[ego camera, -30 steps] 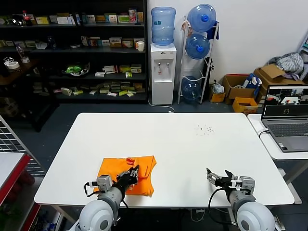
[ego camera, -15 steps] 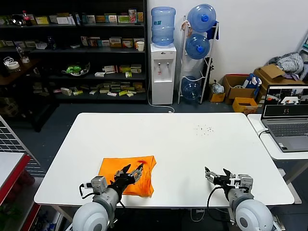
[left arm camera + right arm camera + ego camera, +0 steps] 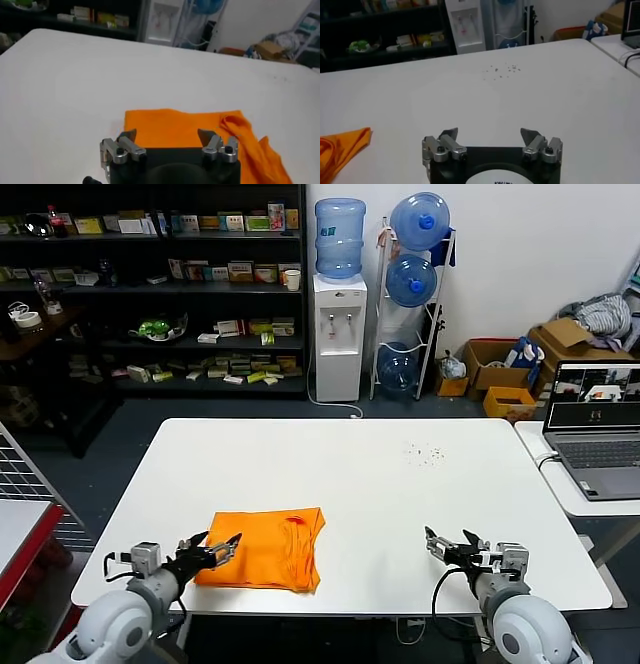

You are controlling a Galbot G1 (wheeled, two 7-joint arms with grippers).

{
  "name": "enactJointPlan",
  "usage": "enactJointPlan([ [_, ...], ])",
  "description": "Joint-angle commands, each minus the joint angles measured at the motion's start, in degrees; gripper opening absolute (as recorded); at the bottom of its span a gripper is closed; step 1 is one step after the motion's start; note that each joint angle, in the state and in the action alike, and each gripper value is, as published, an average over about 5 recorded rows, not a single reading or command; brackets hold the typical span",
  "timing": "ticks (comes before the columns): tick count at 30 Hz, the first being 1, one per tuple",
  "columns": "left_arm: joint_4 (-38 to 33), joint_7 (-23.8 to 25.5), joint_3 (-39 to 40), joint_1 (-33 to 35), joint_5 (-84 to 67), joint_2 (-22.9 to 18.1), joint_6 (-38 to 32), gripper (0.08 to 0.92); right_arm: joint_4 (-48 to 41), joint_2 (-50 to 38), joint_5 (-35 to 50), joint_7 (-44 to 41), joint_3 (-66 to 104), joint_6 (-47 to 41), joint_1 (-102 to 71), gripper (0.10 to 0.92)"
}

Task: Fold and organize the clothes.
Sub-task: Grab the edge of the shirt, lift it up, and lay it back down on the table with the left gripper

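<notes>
Change: the left gripper (image 3: 213, 546) has let go and drawn back, jaws apart, at the left edge of the T-shirt (image 3: 268, 547).
T-shirt: folded on the table (image 3: 400, 494).
Right gripper (image 3: 452, 545): idle, jaws apart.
Meaning: folding is not finished yet.

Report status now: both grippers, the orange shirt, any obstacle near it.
Left gripper open, at shirt's left edge. Right gripper open, idle, near table edge. Orange T-shirt folded, flat on table. No obstacle.
</notes>
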Motion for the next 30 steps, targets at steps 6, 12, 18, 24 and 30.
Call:
enactJointPlan([
  [6, 9.6, 8.8, 1.9, -6.3, -11.4, 9.8, 6.1, 0.823, 0.4, -0.5, 0.4, -0.1, 0.9, -0.1, -1.0, 0.823],
  [12, 9.6, 8.3, 4.1, -9.0, -11.4, 8.6, 6.5, 0.823, 0.4, -0.4, 0.5, 0.1, 0.7, -0.2, -0.8, 0.823],
  [18, 10.5, 7.9, 6.2, -11.3, -10.8, 7.6, 6.6, 0.823, 0.4, -0.4, 0.5, 0.2, 0.9, -0.2, -0.9, 0.823],
  [24, 10.4, 7.9, 6.9, -11.6, -10.3, 7.1, 6.5, 0.777, 0.4, -0.7, 0.7, -0.1, 1.5, 0.1, -1.2, 0.823],
  [30, 10.6, 7.8, 7.3, -11.5, -9.7, 6.6, 6.5, 0.620, 0.5, -0.8, 0.9, -0.1, 1.6, 0.2, -1.1, 0.823],
])
